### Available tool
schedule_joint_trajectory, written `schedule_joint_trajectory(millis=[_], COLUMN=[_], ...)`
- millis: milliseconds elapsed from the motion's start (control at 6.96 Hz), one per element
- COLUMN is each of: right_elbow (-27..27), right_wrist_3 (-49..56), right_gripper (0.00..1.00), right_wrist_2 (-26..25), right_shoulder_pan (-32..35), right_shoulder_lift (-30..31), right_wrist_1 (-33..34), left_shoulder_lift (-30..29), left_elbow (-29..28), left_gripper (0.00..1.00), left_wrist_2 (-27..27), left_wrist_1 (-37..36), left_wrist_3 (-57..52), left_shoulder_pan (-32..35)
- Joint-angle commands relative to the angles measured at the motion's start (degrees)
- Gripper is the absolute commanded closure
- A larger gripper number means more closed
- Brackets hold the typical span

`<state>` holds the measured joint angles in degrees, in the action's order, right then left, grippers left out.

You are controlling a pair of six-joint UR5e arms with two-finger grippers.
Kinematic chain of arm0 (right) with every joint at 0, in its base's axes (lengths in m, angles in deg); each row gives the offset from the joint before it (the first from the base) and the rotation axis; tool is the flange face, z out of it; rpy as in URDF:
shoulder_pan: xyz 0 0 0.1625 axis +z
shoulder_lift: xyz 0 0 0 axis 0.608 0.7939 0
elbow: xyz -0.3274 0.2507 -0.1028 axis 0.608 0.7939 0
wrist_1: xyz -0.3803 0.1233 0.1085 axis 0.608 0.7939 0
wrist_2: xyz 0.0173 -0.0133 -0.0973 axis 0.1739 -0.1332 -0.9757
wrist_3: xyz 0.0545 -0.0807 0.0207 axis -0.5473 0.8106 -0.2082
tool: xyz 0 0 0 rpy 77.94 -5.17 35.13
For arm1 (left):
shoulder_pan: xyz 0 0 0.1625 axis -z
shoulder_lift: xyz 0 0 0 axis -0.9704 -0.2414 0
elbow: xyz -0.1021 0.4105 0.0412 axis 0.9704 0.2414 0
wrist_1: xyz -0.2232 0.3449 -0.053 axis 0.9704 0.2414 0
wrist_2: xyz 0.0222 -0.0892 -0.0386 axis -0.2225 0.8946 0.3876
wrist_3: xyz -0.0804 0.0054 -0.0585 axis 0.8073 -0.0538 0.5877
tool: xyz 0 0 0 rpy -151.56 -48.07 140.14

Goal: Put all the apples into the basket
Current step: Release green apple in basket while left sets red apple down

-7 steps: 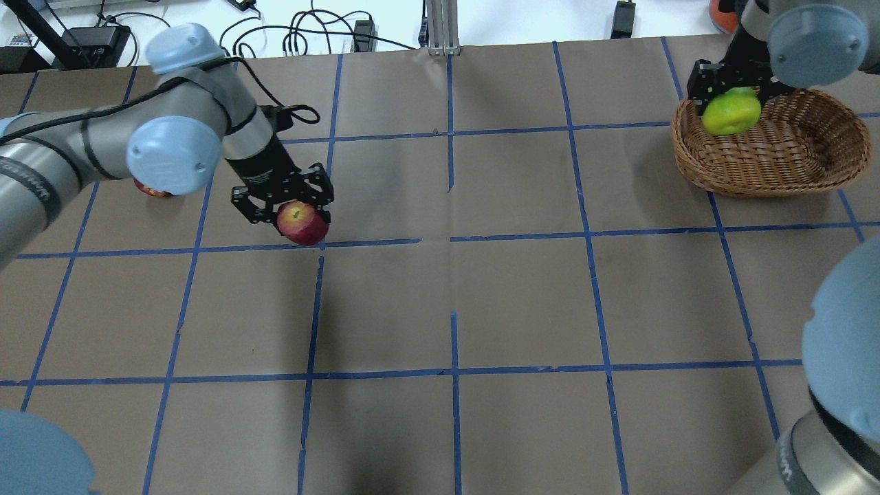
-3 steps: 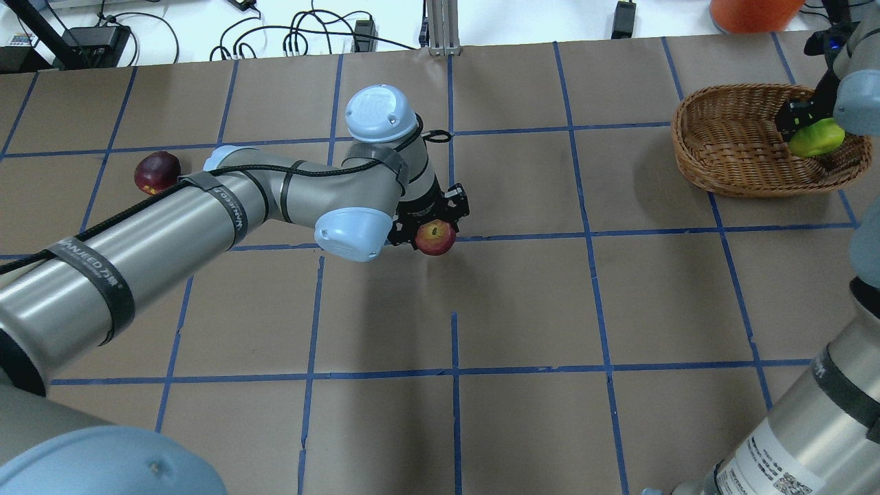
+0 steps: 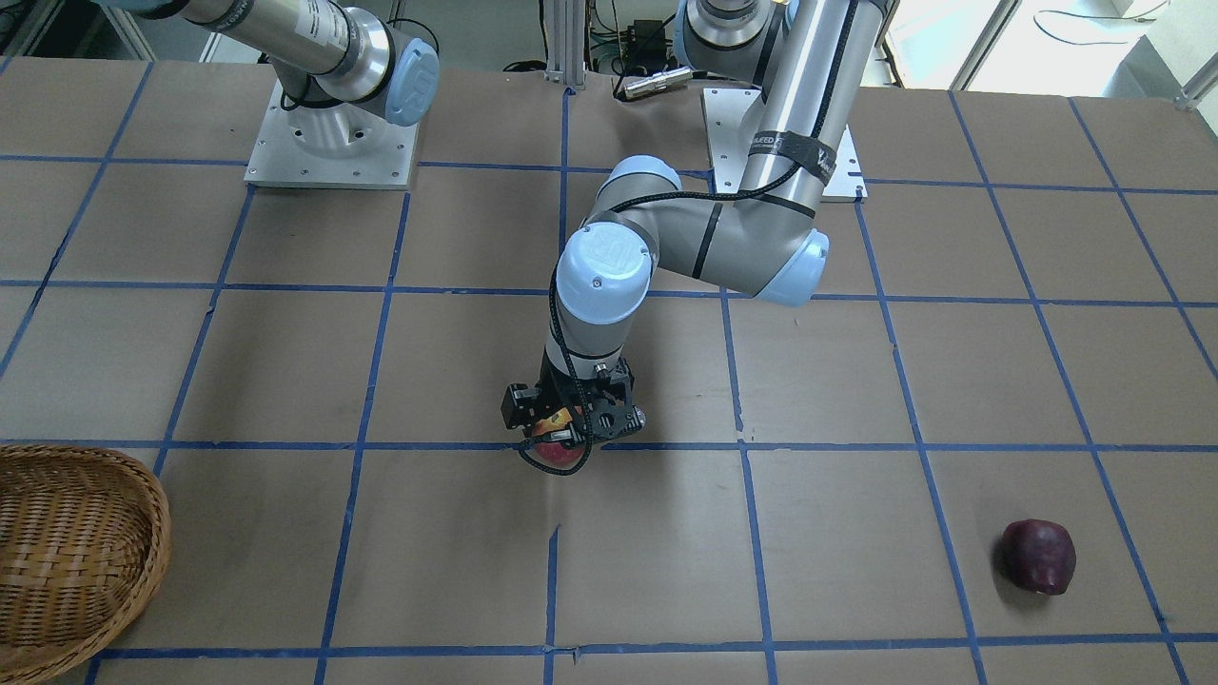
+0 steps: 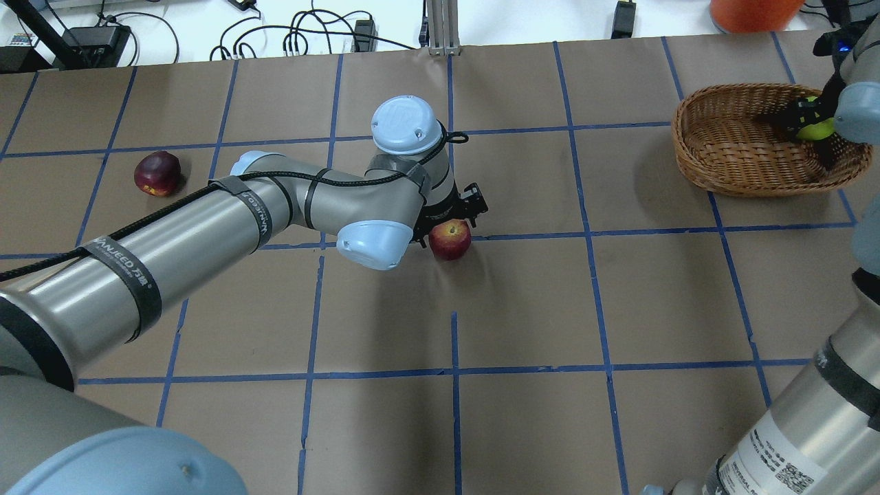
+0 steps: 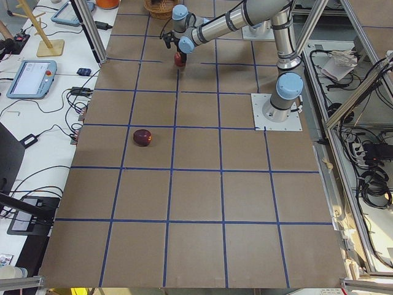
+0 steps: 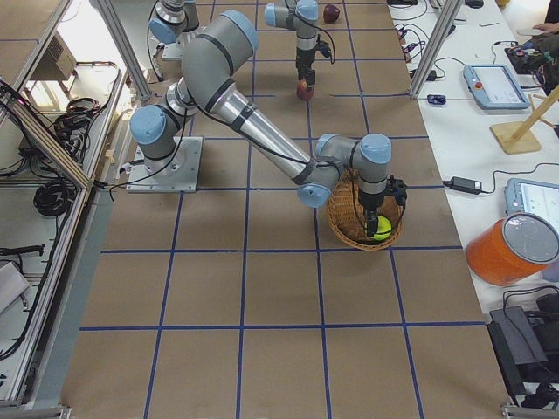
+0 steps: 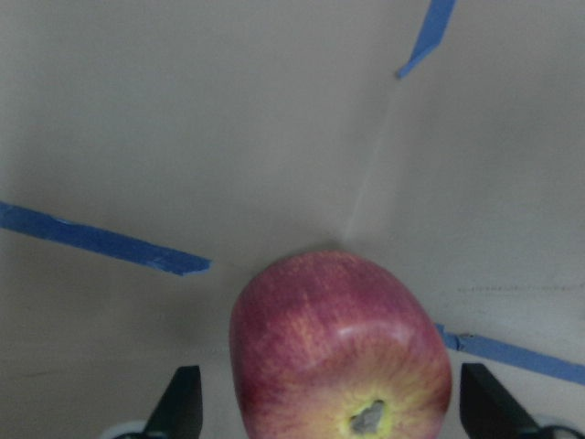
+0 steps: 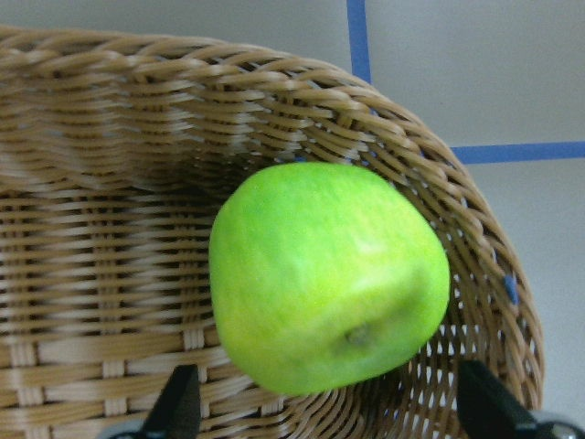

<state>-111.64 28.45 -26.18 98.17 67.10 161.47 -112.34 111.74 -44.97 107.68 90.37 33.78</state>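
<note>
My left gripper [image 4: 455,221] is open at the red apple with yellowish patches [image 4: 450,238], low over the table near its middle; the wrist view shows the apple [image 7: 343,352] between the two fingers. My right gripper [image 4: 810,118] is open at the lime green apple [image 4: 817,125] inside the wicker basket [image 4: 729,151] at the far right; the right wrist view shows this apple [image 8: 324,274] just above the basket's woven wall [image 8: 91,274]. The maroon apple [image 4: 157,173] lies alone on the table at the far left, at the lower right in the front-facing view [image 3: 1038,556].
An orange bucket [image 4: 753,12] stands beyond the basket off the table's far edge. An aluminium post [image 4: 440,27] and cables sit at the far edge. The left arm's long forearm [image 4: 206,234] spans the left half of the table.
The left gripper carried the red apple rightwards to the table's middle and lower. The right gripper moved the green apple from the basket's left rim to deep inside its right side.
</note>
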Motion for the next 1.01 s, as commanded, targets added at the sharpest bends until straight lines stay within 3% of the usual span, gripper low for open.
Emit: schedule_joint_trajectory(millis=[0,288,431,719,862], right_elbow=[0.01,-0.25,-0.08,-0.86,-1.74], right_wrist_3=[-1.05,-6.82,-14.34,-29.02,-38.49], right_gripper=[0.0,0.0,0.0,0.0,0.0], right_wrist_2=[0.77,2.51,9.75,12.81,13.6], right_shoulder_pan=[5.59,14.38,18.16,27.99,33.7], right_shoulder_lift=[7.94,13.5,13.96,13.52,12.91], right_wrist_1=[-12.97,-22.66,-27.07,-27.64,-27.12], left_shoulder_lift=[3.97,6.45,6.37,4.27,2.69], left_elbow=[-2.5,-3.92,-3.92,-5.75,-8.64], left_gripper=[0.0,0.0,0.0,0.03,0.06], left_wrist_2=[-0.07,0.02,0.19,0.2,0.02], left_wrist_1=[3.05,8.68,9.05,9.23,9.84], left_wrist_3=[-5.16,-23.37,-30.69,-42.66,-46.46], left_shoulder_pan=[-5.79,-18.95,-26.5,-37.34,-39.3])
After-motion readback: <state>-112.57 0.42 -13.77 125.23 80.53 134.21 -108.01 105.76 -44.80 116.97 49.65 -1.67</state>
